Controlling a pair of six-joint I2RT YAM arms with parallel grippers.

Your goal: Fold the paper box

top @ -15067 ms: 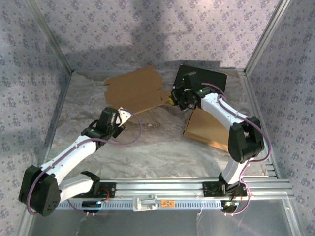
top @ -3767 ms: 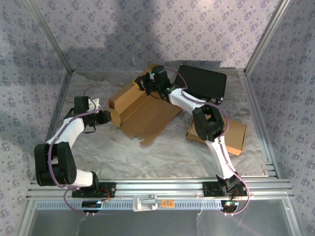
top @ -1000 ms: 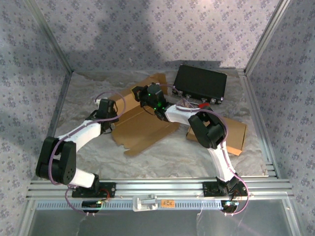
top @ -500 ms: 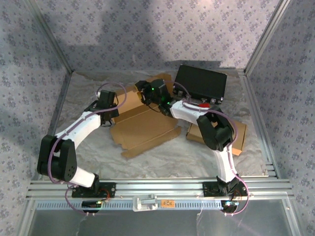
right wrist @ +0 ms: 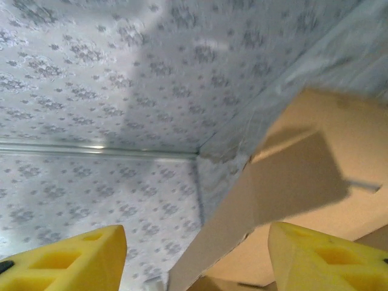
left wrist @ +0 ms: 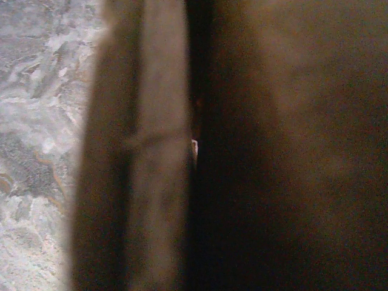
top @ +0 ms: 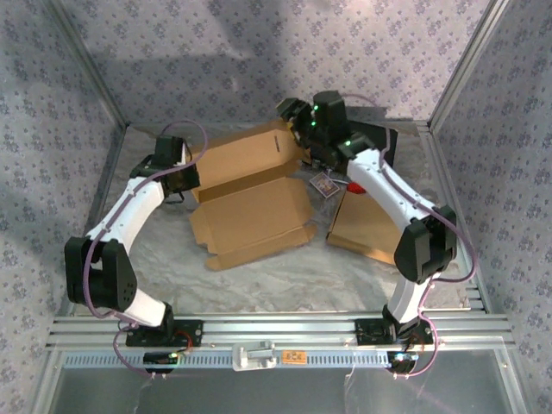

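Observation:
The paper box [top: 250, 216] is brown cardboard, lying partly folded in the middle of the table. Its far panel [top: 246, 155] stands raised and tilted. My left gripper [top: 178, 179] is at the box's left edge, shut on a side flap. In the left wrist view, blurred dark cardboard [left wrist: 157, 151] sits right up against the lens and hides the fingers. My right gripper [top: 297, 116] hovers at the far right corner of the raised panel. Its yellow pads [right wrist: 60, 260] are spread open, and the panel's edge [right wrist: 242, 206] runs between them untouched.
A black case [top: 384, 142] lies at the back right, behind the right arm. A second flat cardboard sheet [top: 366, 228] rests to the right of the box, with a small tag [top: 323, 183] beside it. Patterned walls enclose the table, and an aluminium rail [top: 276, 328] runs along the front.
The right gripper has opened, let go of the cardboard, and moved back. The box's far panel now stands raised. The left gripper has drawn back-left with the box's edge.

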